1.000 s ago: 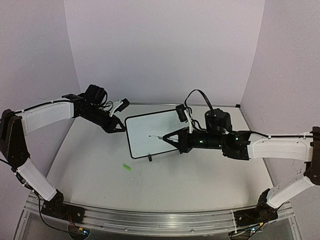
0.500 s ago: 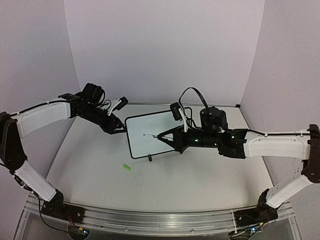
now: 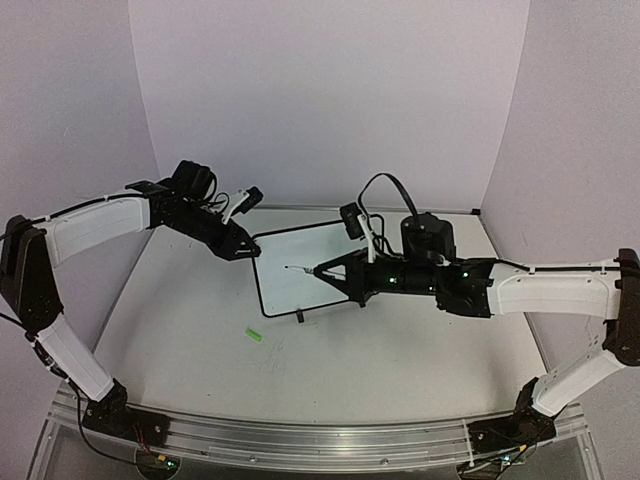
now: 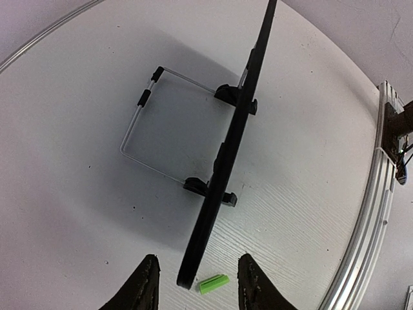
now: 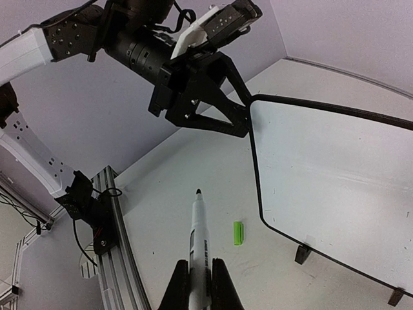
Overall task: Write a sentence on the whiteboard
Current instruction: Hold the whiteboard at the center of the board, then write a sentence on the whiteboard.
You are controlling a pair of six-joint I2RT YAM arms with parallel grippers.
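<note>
The whiteboard stands on its feet mid-table, tilted on a wire stand. The sentence is not written yet; the board's white face shows only tiny specks. My left gripper is open at the board's upper left corner, and in the left wrist view the board's black edge runs between its fingers with a gap on each side. My right gripper is shut on a white marker. The marker's uncapped tip hangs in front of the board's left part.
A green marker cap lies on the table in front of the board's left corner. The aluminium rail runs along the near edge, and walls close in the table on three sides.
My left gripper has moved only slightly at the board's upper left corner. The right arm first shifted the marker a little left, then held still.
</note>
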